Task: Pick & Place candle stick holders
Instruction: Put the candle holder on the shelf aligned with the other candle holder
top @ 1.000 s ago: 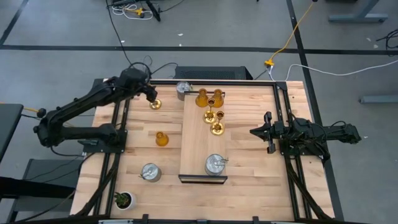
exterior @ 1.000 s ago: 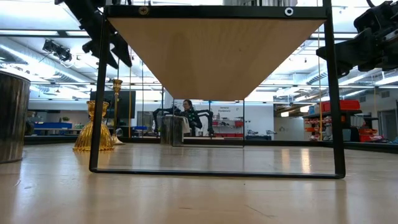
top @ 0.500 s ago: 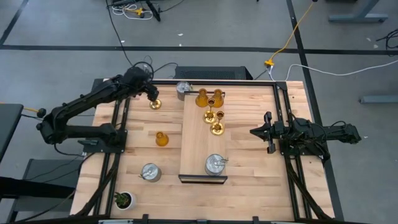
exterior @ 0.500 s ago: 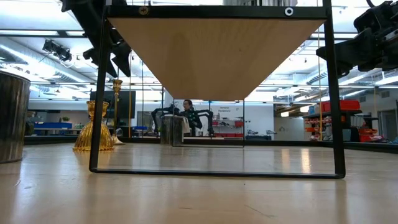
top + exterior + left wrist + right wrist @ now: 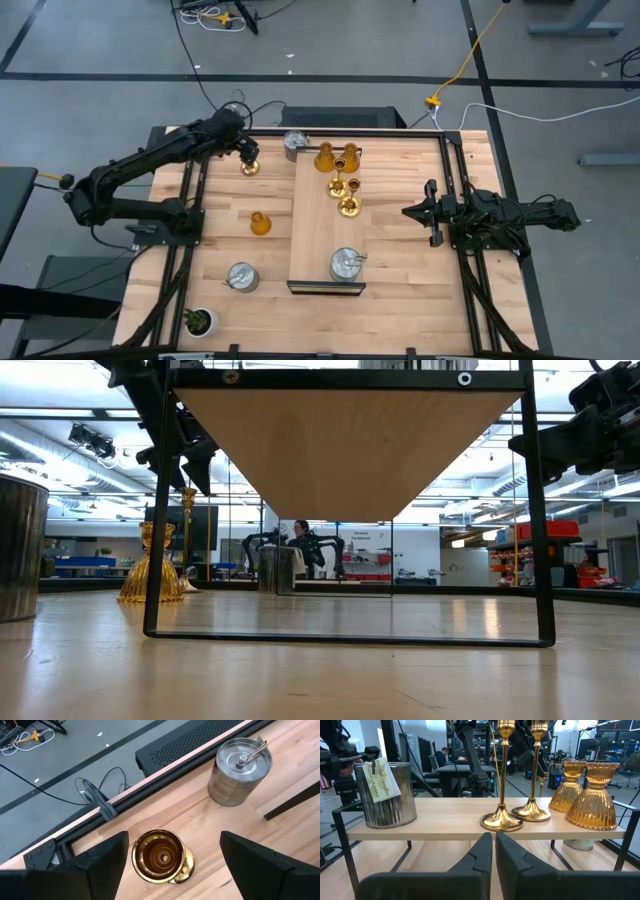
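Observation:
A gold thin-stemmed candle stick holder (image 5: pixel 249 167) stands upright on its round base on the table, near the far left corner. My left gripper (image 5: pixel 244 152) hovers open just above it. In the left wrist view its two fingers (image 5: pixel 107 862) stand on either side of the holder's cup (image 5: pixel 161 856) without touching it. A silver holder (image 5: pixel 240 770) stands a little farther toward the table's right. On the raised wooden shelf (image 5: pixel 322 235) stand two amber holders (image 5: pixel 337 156), two gold ones (image 5: pixel 343 195) and a silver one (image 5: pixel 346 265). My right gripper (image 5: pixel 410 212) waits shut at the right of the shelf.
An amber holder (image 5: pixel 260 223), a silver holder (image 5: pixel 241 277) and a small potted plant (image 5: pixel 198 321) stand on the table left of the shelf. The shelf's black legs (image 5: pixel 155 560) stand close to the gold holder. A person sits in the room beyond the table (image 5: pixel 300 545).
My left gripper has come down toward the gold holder on the table and has stayed open. The holder has not moved.

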{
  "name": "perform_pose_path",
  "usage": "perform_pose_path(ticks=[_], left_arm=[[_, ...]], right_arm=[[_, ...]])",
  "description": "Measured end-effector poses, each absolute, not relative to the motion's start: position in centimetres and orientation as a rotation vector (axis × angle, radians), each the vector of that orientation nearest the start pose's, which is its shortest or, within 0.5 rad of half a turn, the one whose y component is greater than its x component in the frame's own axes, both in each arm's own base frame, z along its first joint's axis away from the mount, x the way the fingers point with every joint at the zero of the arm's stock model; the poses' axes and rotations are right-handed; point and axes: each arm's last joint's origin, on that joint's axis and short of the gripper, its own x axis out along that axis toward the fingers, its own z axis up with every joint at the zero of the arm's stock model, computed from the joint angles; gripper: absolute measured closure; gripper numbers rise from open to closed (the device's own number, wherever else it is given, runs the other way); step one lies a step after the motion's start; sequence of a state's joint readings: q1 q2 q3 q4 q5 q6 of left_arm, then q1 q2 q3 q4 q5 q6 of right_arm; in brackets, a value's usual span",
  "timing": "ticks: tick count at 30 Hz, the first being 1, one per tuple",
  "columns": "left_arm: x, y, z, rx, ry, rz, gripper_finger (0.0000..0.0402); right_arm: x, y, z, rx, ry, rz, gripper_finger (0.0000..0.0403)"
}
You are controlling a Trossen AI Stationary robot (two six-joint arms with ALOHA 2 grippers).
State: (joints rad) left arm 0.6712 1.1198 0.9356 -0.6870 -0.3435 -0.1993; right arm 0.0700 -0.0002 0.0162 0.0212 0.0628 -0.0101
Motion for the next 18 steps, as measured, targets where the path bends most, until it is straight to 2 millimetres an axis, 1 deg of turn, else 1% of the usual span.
perform_pose_path(ticks=[3, 6, 14, 18], left_arm=[[16.47, 14.32, 28.24, -0.318, 0.8, 1.036, 0.008], [16.47, 14.32, 28.25, -0.318, 0.8, 1.036, 0.009], [16.5, 14.29, 28.24, -0.322, 0.8, 1.025, 0.0148], [16.55, 14.26, 28.22, -0.332, 0.799, 1.005, 0.017]], right_arm=[[9.64, 0.5, 17.11, -0.007, -0.038, 0.007, 0.0376], [9.64, 0.5, 17.11, -0.007, -0.038, 0.007, 0.0376], [9.64, 0.49, 17.11, -0.007, -0.037, 0.007, 0.0376], [9.64, 0.5, 17.11, -0.007, -0.038, 0.007, 0.0376]])
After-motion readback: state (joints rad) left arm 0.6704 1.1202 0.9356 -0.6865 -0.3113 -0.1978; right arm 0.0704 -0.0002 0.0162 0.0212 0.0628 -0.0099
